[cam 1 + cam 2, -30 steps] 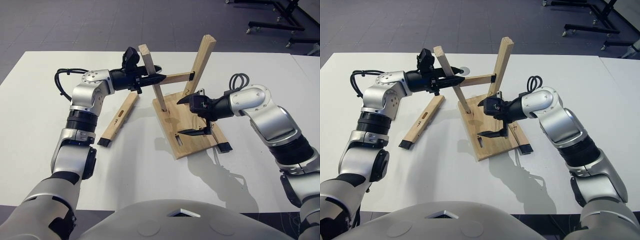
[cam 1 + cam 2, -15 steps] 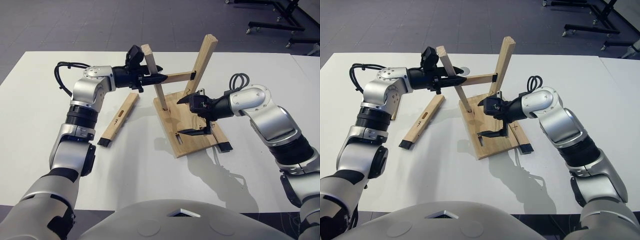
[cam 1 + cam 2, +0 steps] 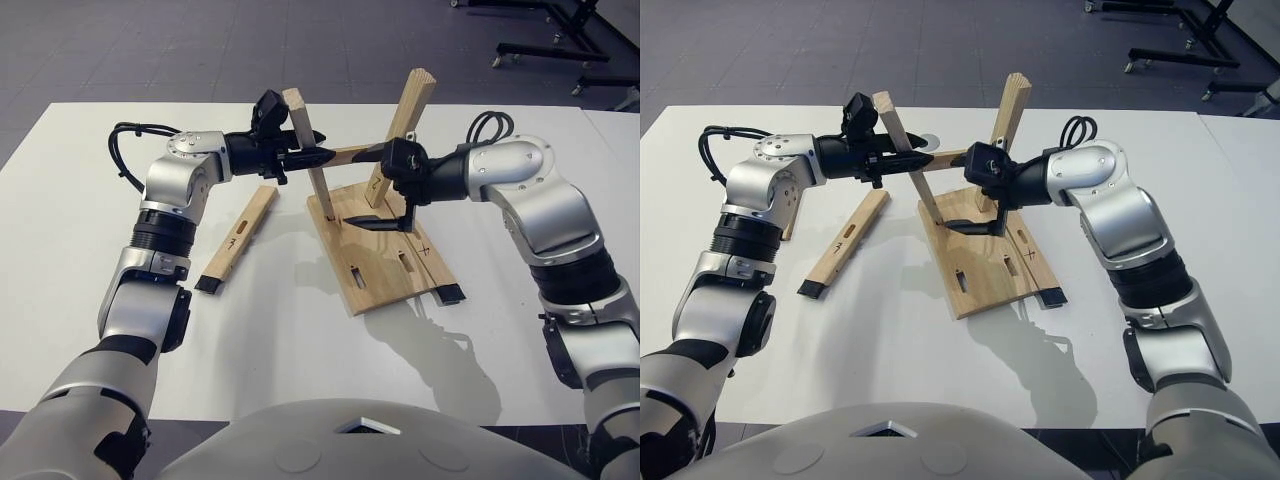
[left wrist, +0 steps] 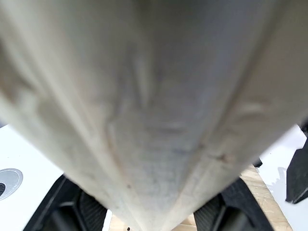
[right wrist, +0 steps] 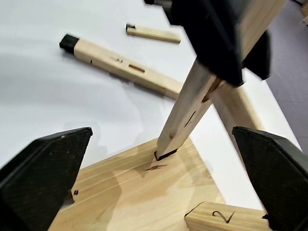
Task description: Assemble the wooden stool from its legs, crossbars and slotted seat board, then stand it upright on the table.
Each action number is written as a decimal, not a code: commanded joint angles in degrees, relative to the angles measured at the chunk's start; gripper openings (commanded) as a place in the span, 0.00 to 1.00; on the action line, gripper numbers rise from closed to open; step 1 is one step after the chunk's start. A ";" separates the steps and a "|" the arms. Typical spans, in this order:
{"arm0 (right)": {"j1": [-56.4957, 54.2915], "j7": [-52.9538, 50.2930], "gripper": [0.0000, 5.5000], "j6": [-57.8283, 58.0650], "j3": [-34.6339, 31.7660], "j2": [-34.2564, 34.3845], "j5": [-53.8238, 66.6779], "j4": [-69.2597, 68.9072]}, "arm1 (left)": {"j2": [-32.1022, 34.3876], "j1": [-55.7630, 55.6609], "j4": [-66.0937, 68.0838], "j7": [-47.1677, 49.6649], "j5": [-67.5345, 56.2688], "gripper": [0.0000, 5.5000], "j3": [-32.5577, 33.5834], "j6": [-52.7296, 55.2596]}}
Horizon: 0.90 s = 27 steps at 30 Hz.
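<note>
Table [image 3: 60,250] — leg [image 3: 318,188] within left claw [image 3: 322,155]

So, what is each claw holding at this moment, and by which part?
The left claw is shut on the upper part of the left stool leg, beside the crossbar joint. The right claw is open and holds nothing.

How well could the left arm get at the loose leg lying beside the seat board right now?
Probably not yet: the left gripper is shut on a standing leg, though the loose leg lies uncovered nearby.
</note>
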 commanded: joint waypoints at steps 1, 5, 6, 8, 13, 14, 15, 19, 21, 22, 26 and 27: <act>-3.28 -0.51 0.86 0.69 -2.38 0.32 1.45 0.97 | 1.19 1.49 0.34 0.99 2.41 0.38 -1.09 1.23; -5.68 -1.41 0.73 1.61 -3.57 1.16 2.55 1.79 | 1.19 1.54 0.44 0.99 2.42 0.38 -1.08 1.09; -6.10 -1.69 0.71 1.81 -3.68 1.36 2.75 1.93 | 1.19 1.53 0.48 1.01 2.42 0.38 -1.06 1.06; -7.27 -2.86 0.64 2.38 -4.21 2.27 3.17 2.32 | 1.11 1.64 0.32 1.13 2.33 0.38 -0.98 1.12; -10.08 -6.25 0.49 3.14 -5.56 4.77 3.53 3.61 | 0.97 1.89 0.23 1.37 2.36 0.38 -0.99 0.98; -10.45 -6.76 0.45 3.24 -5.70 5.05 3.65 3.79 | 0.96 1.90 0.23 1.41 2.40 0.38 -1.03 0.94; -10.76 -7.56 0.42 3.40 -5.92 5.38 3.67 3.88 | 0.91 1.93 0.43 1.37 2.51 0.38 -1.13 0.73; -11.47 -9.94 0.26 3.60 -6.18 6.30 3.44 4.54 | 0.82 1.99 0.63 1.38 2.68 0.38 -1.35 0.42; -11.44 -10.68 0.21 3.40 -6.08 6.50 3.11 4.83 | 0.77 2.02 0.59 1.39 2.71 0.38 -1.44 0.38; -11.30 -11.33 0.18 3.21 -5.96 6.63 2.71 5.14 | 0.74 2.10 0.48 1.39 2.69 0.38 -1.49 0.39; -9.92 -13.17 0.05 3.21 -5.48 7.16 2.00 5.17 | 0.71 2.28 0.23 1.31 2.59 0.38 -1.57 0.46; -9.62 -13.23 0.03 3.29 -5.36 7.28 2.04 4.97 | 0.72 2.31 0.22 1.28 2.59 0.38 -1.60 0.47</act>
